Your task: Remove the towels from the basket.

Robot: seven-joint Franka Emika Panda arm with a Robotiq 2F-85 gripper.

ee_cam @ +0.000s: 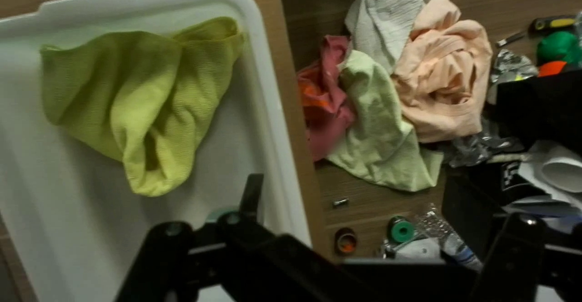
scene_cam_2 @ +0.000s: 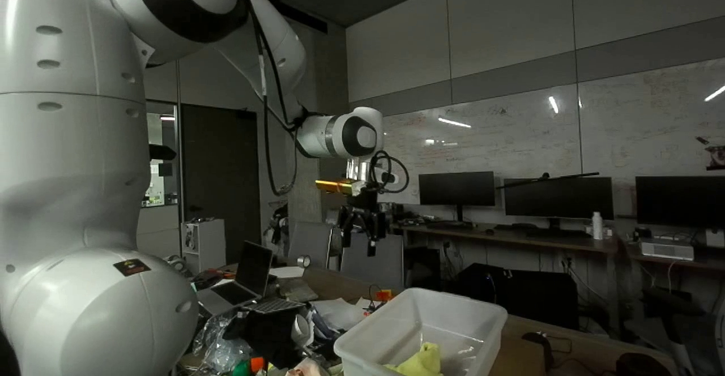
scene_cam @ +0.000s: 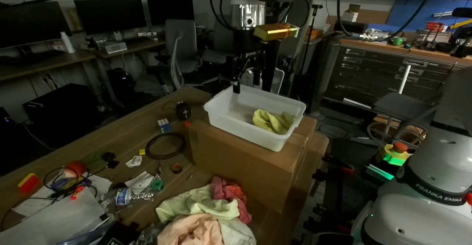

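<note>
A white plastic basket (scene_cam: 236,128) holds one crumpled yellow-green towel (scene_cam: 271,121). Basket (scene_cam_2: 362,345) and towel (scene_cam_2: 422,360) also show in an exterior view, cut off by its lower edge. In the wrist view the towel (ee_cam: 145,83) lies at the upper end of the basket (ee_cam: 274,93). Outside it lie a light green towel (ee_cam: 377,120), a peach towel (ee_cam: 448,65), a whitish towel (ee_cam: 386,24) and a red-pink towel (ee_cam: 334,83). My gripper (scene_cam: 246,84) is open and empty high above the table beside the basket, away from the towel; it also shows in an exterior view (scene_cam_2: 358,243).
The basket stands on a cardboard box (scene_cam: 239,156) on the wooden table. Around it lie a plastic bottle (scene_cam: 127,197), a cable ring (scene_cam: 166,147), a puzzle cube (scene_cam: 164,126) and a black round device (scene_cam: 183,111). A laptop (scene_cam_2: 243,285) stands among clutter.
</note>
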